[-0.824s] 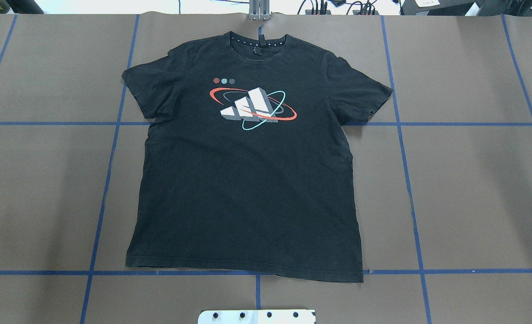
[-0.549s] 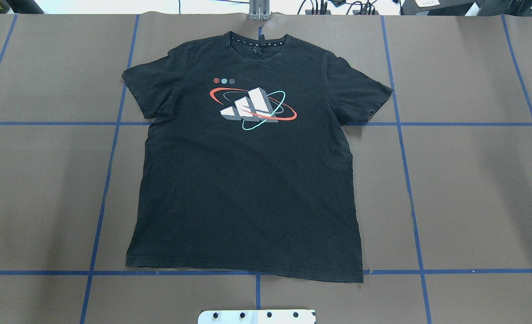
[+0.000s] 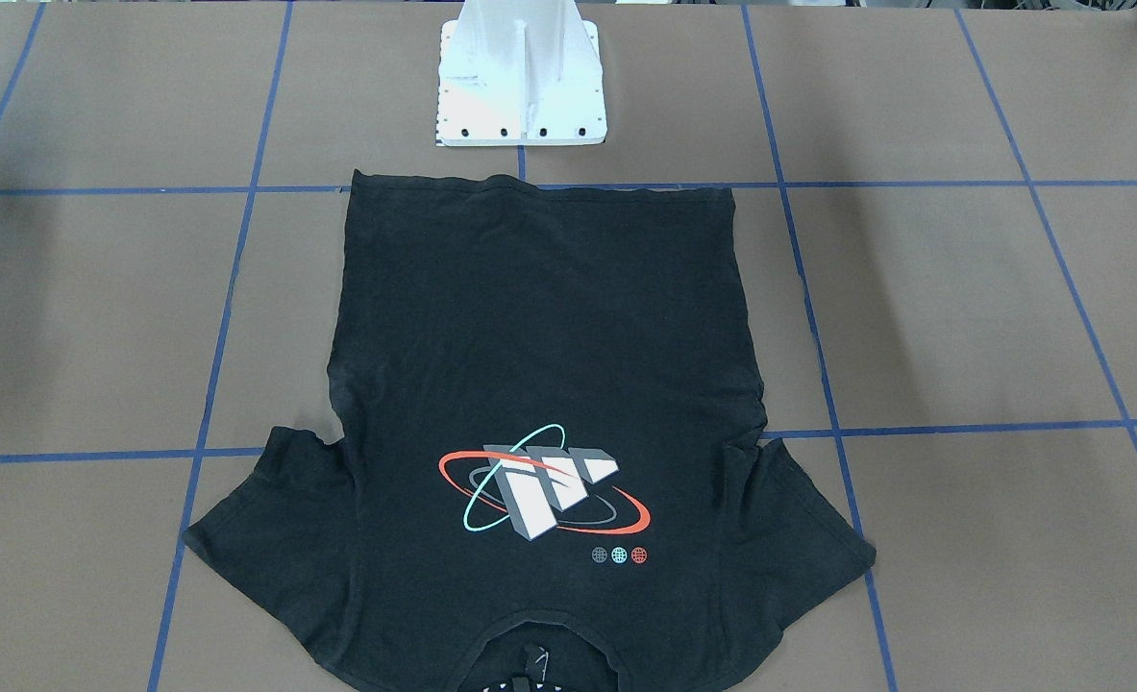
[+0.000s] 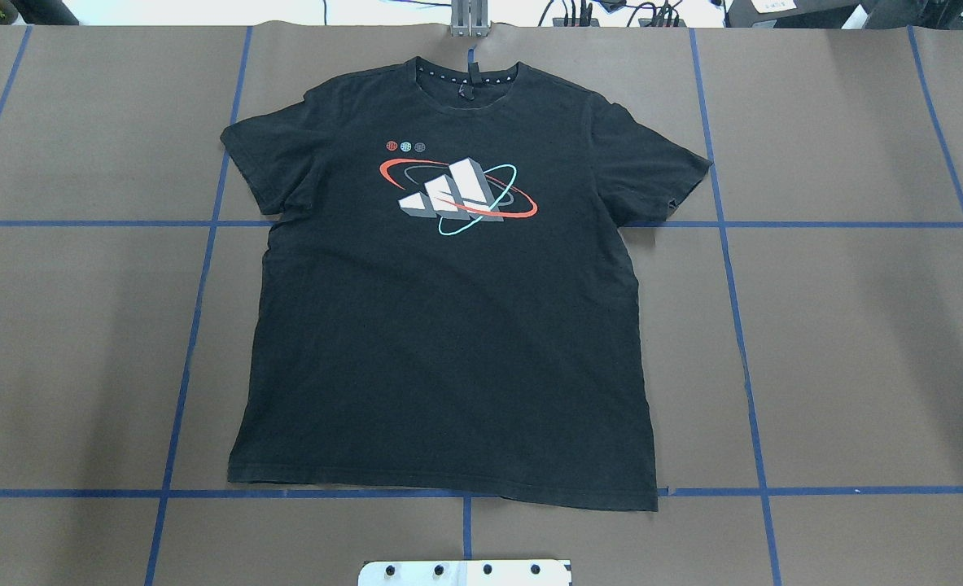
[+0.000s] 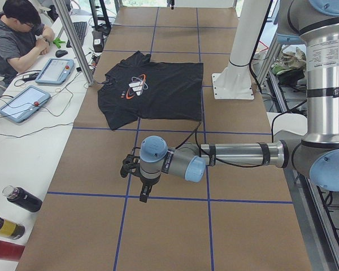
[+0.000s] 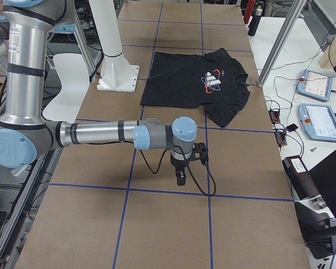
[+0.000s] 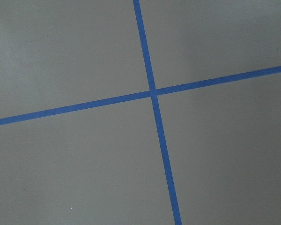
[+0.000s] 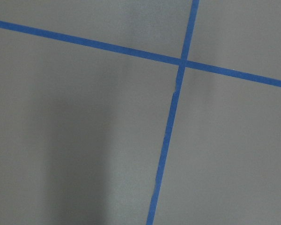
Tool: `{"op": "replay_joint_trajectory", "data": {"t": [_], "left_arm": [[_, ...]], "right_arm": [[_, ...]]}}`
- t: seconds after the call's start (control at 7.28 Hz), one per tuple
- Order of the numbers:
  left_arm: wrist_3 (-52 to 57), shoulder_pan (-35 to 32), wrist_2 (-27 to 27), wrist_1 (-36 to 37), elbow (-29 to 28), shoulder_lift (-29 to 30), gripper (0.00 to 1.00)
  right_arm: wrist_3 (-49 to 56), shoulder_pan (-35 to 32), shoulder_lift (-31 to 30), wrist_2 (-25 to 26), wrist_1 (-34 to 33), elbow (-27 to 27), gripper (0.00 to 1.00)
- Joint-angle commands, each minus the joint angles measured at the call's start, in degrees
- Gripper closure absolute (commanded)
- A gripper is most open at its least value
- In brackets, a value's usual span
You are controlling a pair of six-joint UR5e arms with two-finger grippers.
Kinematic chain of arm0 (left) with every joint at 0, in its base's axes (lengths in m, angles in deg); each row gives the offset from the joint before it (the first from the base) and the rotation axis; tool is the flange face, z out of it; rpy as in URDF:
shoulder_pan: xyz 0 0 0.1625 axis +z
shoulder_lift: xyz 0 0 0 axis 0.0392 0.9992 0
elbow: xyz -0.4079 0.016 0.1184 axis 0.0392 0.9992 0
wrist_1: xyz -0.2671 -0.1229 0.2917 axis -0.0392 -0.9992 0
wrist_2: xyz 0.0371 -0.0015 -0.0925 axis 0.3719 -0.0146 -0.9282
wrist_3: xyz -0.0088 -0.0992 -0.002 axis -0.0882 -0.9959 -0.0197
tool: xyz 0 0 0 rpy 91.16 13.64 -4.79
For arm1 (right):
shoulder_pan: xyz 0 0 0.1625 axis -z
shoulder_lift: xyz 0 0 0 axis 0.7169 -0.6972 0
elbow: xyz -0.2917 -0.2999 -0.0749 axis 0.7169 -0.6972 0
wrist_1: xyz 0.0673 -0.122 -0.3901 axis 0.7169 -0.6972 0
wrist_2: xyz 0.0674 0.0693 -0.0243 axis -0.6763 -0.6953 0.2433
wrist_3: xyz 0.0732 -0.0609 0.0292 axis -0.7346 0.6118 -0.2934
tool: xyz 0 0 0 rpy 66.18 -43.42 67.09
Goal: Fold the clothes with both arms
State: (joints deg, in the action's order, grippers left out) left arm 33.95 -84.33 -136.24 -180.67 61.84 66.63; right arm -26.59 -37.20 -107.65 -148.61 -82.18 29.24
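The black T-shirt (image 4: 448, 325) lies flat and face up on the brown table, collar at the far edge, hem near the robot's base. Its white, red and teal logo (image 4: 458, 195) is on the chest. It also shows in the front view (image 3: 539, 327) and both side views (image 5: 158, 90) (image 6: 185, 84). My left gripper (image 5: 142, 195) hangs above bare table well to the shirt's left, seen only in the left side view. My right gripper (image 6: 181, 178) hangs well to its right, seen in the right side view and at the top edge of the left side view. I cannot tell whether either is open or shut. Both wrist views show only table and blue tape.
The white pedestal base (image 3: 520, 86) stands just behind the hem. Blue tape lines (image 4: 196, 325) grid the table. An operator (image 5: 17, 34), tablets (image 5: 22, 104), bottles (image 5: 22, 199) and a metal post (image 5: 82, 42) are along the far edge.
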Motion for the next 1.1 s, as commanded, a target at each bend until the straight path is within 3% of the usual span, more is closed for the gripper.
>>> {"op": "replay_joint_trajectory", "data": {"t": [0.0,0.55,0.69,0.82,0.96], "left_arm": [[-0.42,0.00,0.06,-4.70,0.05,-0.02,0.00],[-0.51,0.00,3.66,-8.32,0.14,8.57,0.00],[-0.68,0.00,3.66,-12.16,-0.21,12.08,0.00],[-0.68,0.09,3.40,-13.15,-0.56,14.55,0.00],[-3.47,0.35,3.22,-14.38,-1.00,16.66,0.00]], "right_arm": [[-0.06,1.43,3.51,-0.04,1.28,-0.22,0.00],[-0.23,1.96,13.19,0.13,1.99,-2.77,0.00],[-0.15,1.96,13.73,0.13,2.43,-3.21,0.00],[-0.67,1.96,14.08,0.13,4.17,-3.30,0.00],[-7.72,2.31,14.35,-0.04,8.54,-3.13,0.00]]}}
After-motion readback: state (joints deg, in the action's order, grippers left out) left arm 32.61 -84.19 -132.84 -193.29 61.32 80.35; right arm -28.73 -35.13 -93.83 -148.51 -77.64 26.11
